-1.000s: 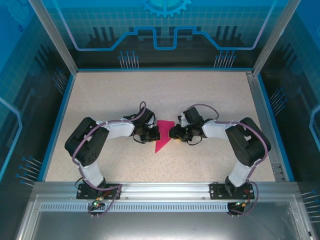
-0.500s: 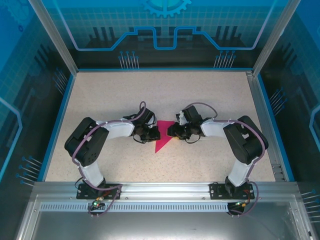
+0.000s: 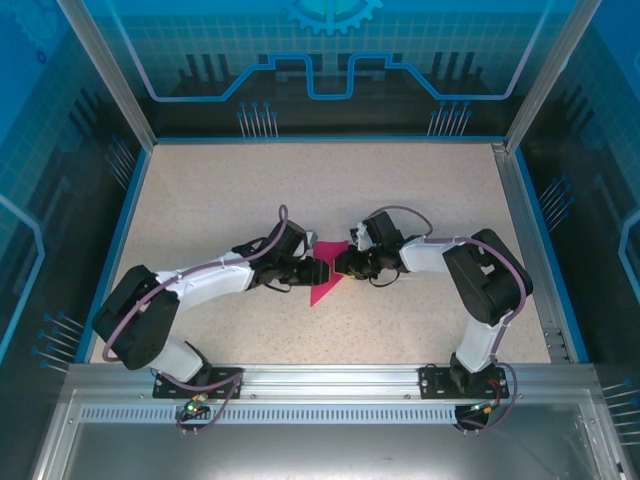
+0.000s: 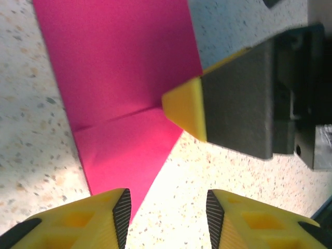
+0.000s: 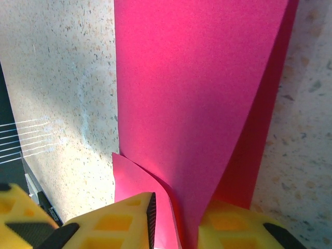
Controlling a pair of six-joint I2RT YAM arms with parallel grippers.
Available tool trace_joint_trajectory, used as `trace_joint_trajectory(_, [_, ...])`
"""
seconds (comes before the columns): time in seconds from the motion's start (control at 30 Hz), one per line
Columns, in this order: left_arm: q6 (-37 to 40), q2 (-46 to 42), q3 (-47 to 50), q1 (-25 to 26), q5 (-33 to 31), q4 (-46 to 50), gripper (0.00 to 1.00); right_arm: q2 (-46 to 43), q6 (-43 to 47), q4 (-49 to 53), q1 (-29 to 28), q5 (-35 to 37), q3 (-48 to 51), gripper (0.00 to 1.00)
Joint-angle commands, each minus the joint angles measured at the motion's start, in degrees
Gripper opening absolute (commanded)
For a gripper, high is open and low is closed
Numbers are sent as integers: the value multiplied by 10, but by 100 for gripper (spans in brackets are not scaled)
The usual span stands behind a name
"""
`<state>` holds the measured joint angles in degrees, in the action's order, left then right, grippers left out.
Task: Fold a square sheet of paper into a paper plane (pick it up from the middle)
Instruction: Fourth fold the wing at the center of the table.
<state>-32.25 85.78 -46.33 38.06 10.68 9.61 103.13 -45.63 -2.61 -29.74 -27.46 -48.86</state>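
One pink paper plane on speckled beige table, blue-panelled enclosure.

Right gripper sits at the bottom of the frame, yellow fingertips straddling the pink paper plane. A curled flap rises in the gap between the pads; can't tell if it's pinched. Ahead of the gripper, one panel lies flat and the right-hand one is lifted. Speckled table shows on both sides.
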Motion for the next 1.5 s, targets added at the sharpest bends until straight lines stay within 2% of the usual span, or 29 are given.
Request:
trace_joint_trajectory(0.0, [20, -16, 16, 25, -70, 19, 50, 0, 6, 7, -7, -8, -9, 26])
trace_joint_trajectory(0.17, [37, -2, -5, 65, -164, 66, 53, 9, 6, 5, -7, -15, -12, 27])
trace_joint_trajectory(0.4, [33, 9, -24, 119, -226, 89, 56, 5, 10, 13, -5, -13, -12, 28])
trace_joint_trajectory(0.63, [25, 25, -35, 135, -244, 101, 60, 4, 24, 30, 1, -16, -34, 30])
trace_joint_trajectory(0.97, [41, 97, -105, 172, -297, 153, 60, 11, 22, 27, 4, -25, -37, 30])
trace_joint_trajectory(1.1, [45, 123, -125, 177, -329, 174, 56, 11, 22, 29, 6, -28, -38, 30])
trace_joint_trajectory(1.47, [37, 146, -132, 189, -352, 176, 40, 11, 23, 35, 7, -30, -43, 30])
